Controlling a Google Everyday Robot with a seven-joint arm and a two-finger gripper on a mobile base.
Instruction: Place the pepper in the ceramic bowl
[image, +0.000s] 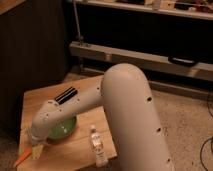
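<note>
The pepper is a slender orange piece lying at the front left corner of the wooden table. The ceramic bowl is shallow, glossy and green. It sits just right of the pepper and is partly covered by my white arm. My gripper is low over the table at the end of the arm, between the bowl and the pepper, right next to the pepper's upper end. Whether it touches the pepper is hidden.
A clear plastic bottle lies on the table right of the bowl. The table's front and left edges are close to the gripper. A dark cabinet stands behind on the left and a metal rail runs along the back.
</note>
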